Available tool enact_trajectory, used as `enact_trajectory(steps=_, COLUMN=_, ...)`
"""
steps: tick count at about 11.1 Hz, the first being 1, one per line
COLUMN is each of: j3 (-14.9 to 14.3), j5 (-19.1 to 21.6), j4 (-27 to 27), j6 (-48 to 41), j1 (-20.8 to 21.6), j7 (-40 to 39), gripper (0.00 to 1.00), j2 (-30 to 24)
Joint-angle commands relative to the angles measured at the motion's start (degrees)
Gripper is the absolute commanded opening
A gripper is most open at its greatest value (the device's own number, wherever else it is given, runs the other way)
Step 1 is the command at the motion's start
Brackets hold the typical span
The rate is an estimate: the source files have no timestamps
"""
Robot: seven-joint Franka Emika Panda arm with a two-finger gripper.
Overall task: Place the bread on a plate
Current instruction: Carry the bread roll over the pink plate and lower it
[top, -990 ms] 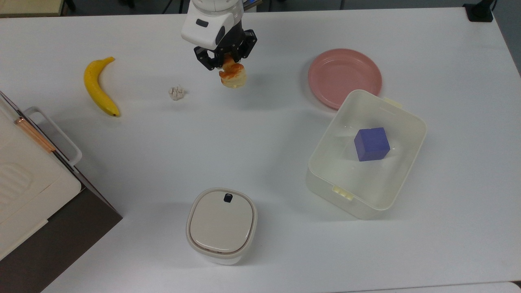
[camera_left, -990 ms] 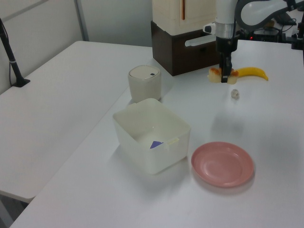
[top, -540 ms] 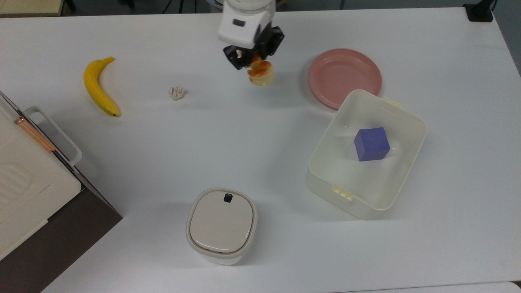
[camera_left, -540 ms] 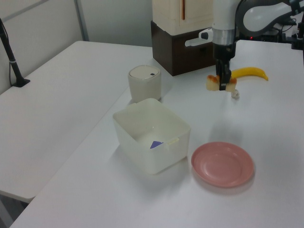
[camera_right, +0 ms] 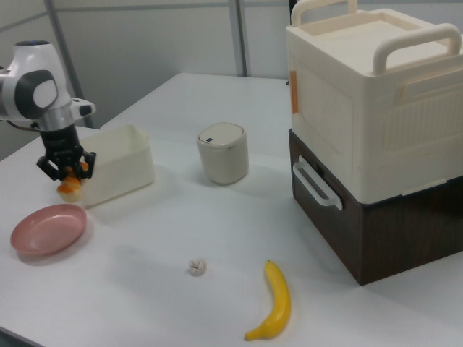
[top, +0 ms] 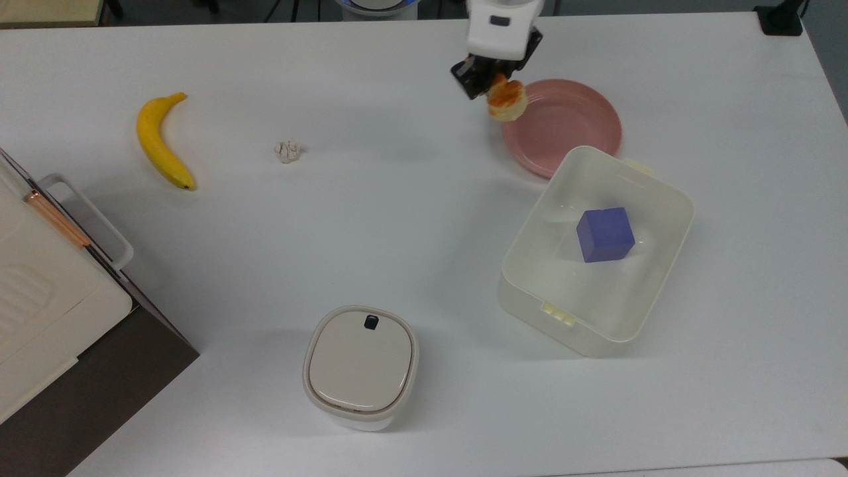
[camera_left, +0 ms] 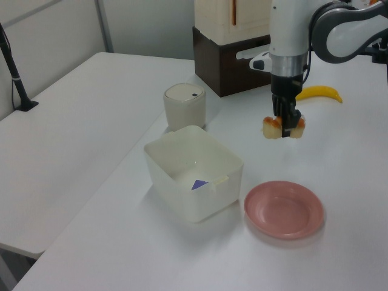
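Carried rightward in the top view, the gripper (top: 495, 85) now hangs at the plate's (top: 570, 126) left rim.
Its fingers clamp the bread (top: 507, 101) aloft — best centred over the plate, then lowered before release, clear of the tub (top: 652, 265).

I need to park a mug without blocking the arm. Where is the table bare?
Bare table lies between the banana, lidded canister and tub. It is crowded where the gripper holds the bread over the edge of the plate, which the tub's corner hides in part.
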Motion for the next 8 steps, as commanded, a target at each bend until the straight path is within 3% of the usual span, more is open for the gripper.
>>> enact_trajectory(steps=1, j3=-0.5, j5=1.22, j4=2.87, j6=-4.16, j1=5.11, j7=1.93, gripper=0.0, j2=-0.2)
enact_trajectory(steps=4, j3=2.13, j5=1.22, j4=2.87, j6=-3.55, j1=7.06, j7=3.88, gripper=0.0, j2=0.33)
enact_trajectory(steps=8, j3=2.67, j5=1.22, j4=2.78, j6=-3.02, j1=8.82, j7=3.62, gripper=0.0, j2=2.0)
